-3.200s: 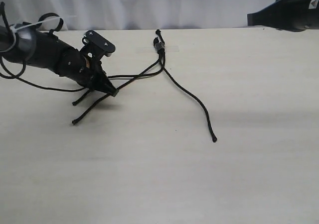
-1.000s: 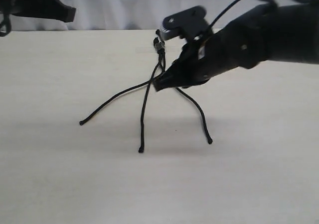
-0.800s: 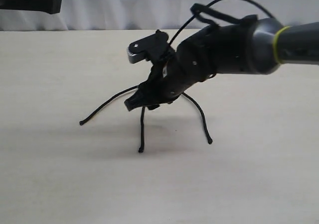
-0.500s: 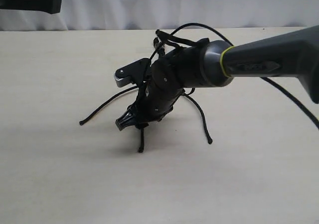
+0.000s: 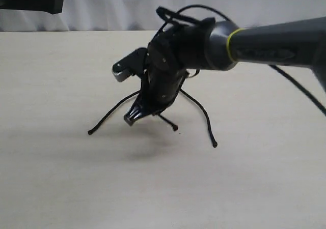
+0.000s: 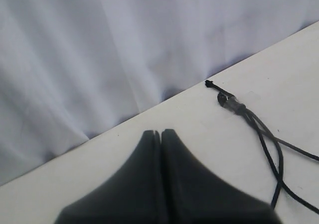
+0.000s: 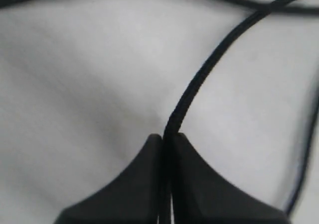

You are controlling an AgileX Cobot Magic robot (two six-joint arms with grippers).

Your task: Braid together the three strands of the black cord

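Note:
The black cord's knotted end [image 6: 228, 101] lies near the table's far edge; in the exterior view the right arm hides it. Of the three strands, the left strand [image 5: 109, 117] runs out to a tip at the left. The right strand [image 5: 205, 118] curves toward the front. My right gripper [image 5: 131, 119], reaching across the middle and pointing down-left just above the table, is shut on the middle strand [image 7: 199, 79], whose short free end [image 5: 169, 123] trails to the right. My left gripper [image 6: 162, 132] is shut and holds nothing, raised at the far left, away from the cord.
The pale wooden table [image 5: 163, 188] stretches on all sides of the cord. A white curtain [image 5: 102, 5] hangs behind the far edge. The right arm's own black cable [image 5: 300, 91] loops over the table at the right. Part of the left arm [image 5: 30, 0] shows at top left.
The right gripper swept leftward and down across the cord and closed on the middle strand; that strand's tip swung from the front toward the right. The left arm withdrew to the top left.

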